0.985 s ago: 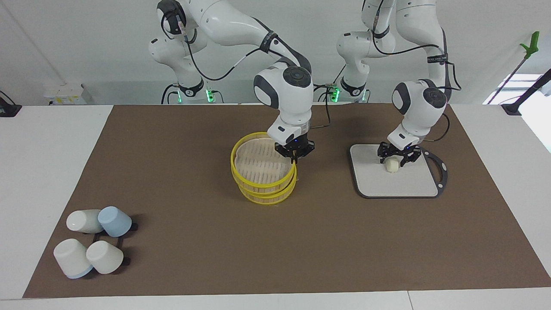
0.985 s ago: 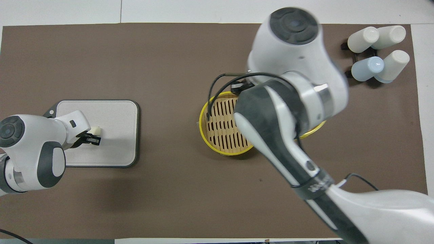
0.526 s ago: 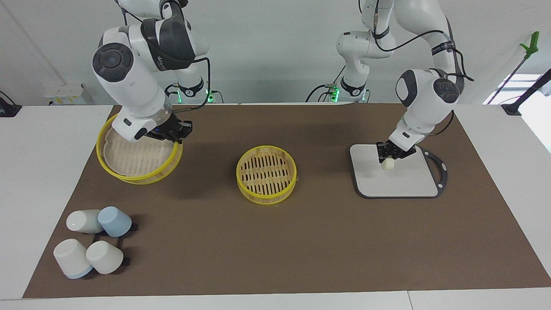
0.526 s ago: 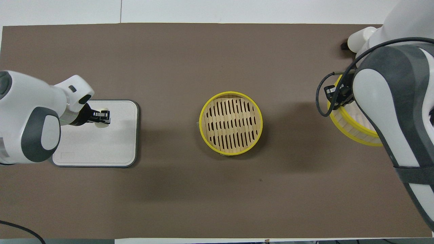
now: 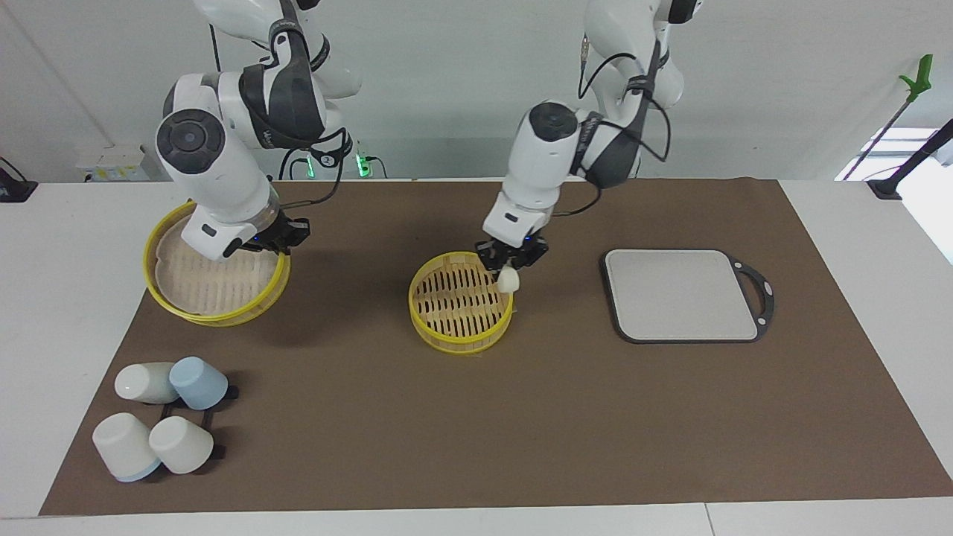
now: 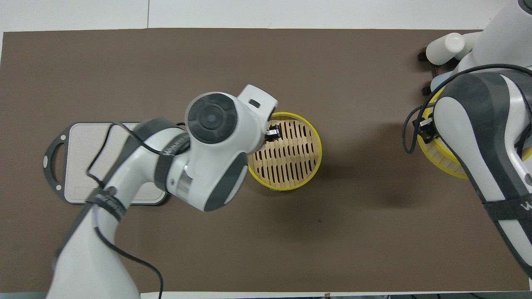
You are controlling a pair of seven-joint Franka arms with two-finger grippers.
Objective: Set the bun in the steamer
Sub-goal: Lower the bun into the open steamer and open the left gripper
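Now left pincer [image 5: 511, 262] pinches bun [image 5: 508, 279] over steamer [image 5: 460, 332].

A white worktop [image 5: 82, 246] is covered over most of its surface by a brown mat [image 5: 521, 417], and bare white margins are left at both ends of the mat and along its edge farthest from the robots. A seam [image 6: 148, 14] in the white surface is seen just off that edge of the mat. A plain pale wall [image 5: 447, 89] is seen above the mat's edge nearest the robots. A white box with yellow labels [image 5: 112, 162] is set against the wall, off the mat's corner at the right arm's end. Bright light is admitted through a window [image 5: 904, 141] off the mat's corner at the left arm's end, where a green-tipped pole [image 5: 912, 93] is leaned.
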